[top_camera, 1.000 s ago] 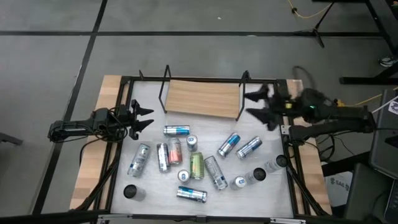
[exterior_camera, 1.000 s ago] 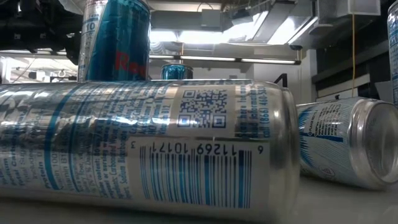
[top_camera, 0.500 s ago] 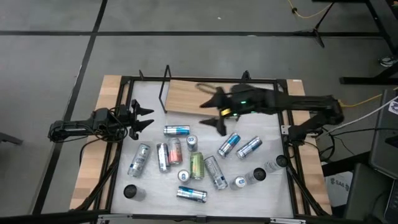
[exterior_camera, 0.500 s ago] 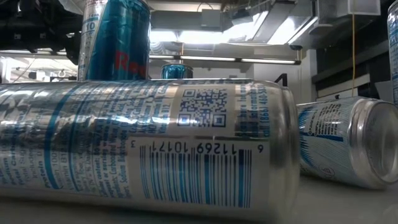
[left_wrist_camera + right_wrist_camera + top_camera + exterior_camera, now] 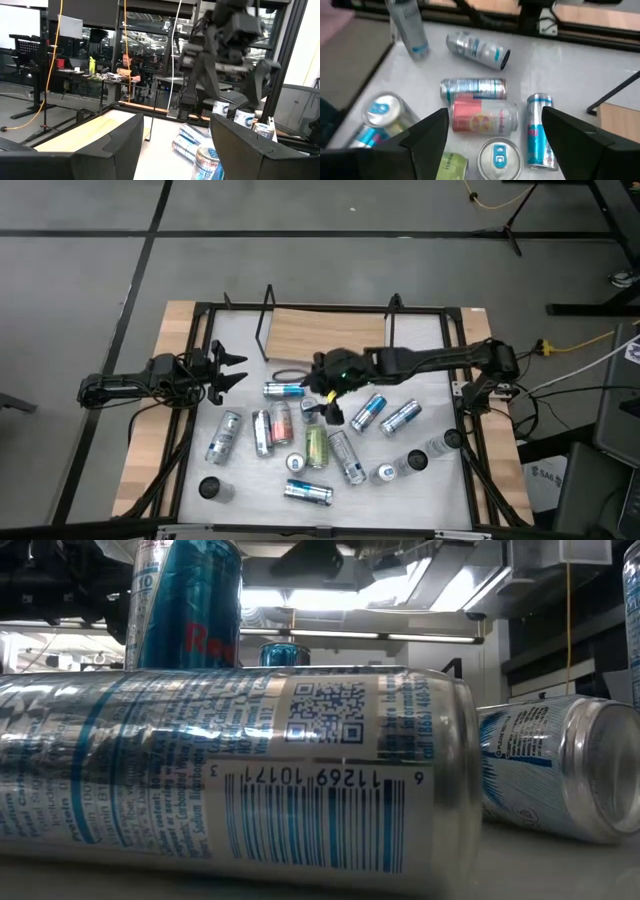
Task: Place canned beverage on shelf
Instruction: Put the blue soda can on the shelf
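Now right gripper (image 5: 315,392) stretched over cans (image 5: 283,423), fingers apart, empty; left gripper (image 5: 232,370) parked, open, empty.

A person (image 5: 126,70) sits at a desk (beyond the table).

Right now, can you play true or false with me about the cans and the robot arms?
1. The shelf has no cans on it. True.
2. The right gripper is squeezing a can. False: it hangs open above a standing can.
3. Every can is standing up. False: most lie on their sides.
4. The left gripper waits open at the table's left edge. True.
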Motion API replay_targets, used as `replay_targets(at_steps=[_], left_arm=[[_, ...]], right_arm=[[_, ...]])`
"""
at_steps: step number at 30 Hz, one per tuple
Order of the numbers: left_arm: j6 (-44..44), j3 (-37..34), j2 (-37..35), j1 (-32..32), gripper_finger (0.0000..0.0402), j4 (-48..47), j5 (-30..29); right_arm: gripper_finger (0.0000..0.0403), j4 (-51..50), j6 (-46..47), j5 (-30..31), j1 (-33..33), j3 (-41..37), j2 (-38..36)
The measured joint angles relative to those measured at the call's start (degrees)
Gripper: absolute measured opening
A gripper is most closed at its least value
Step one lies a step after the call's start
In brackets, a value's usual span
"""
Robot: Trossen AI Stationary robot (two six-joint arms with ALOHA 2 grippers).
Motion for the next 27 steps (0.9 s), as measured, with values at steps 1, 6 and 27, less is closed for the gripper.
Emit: replay_targets(at_steps=[1, 6, 27], left_arm=[[0.0, 0.0, 0.0, 0.0, 0.0224, 0.0, 0.0], [0.0, 0.0, 0.0, 0.0, 0.0224, 0.0, 0.0], [0.0, 0.0, 0.0, 0.0, 0.0224, 0.0, 0.0]], right_arm=[[0.0308, 0.0, -0.4, 0.7, 0.3, 0.0, 0.8], [0.0308, -0.1, -0.6, 2.4, 0.4, 0.0, 3.9], [0.0308, -3.9, -2.1, 6.1, 0.3, -0.6, 6.1]])
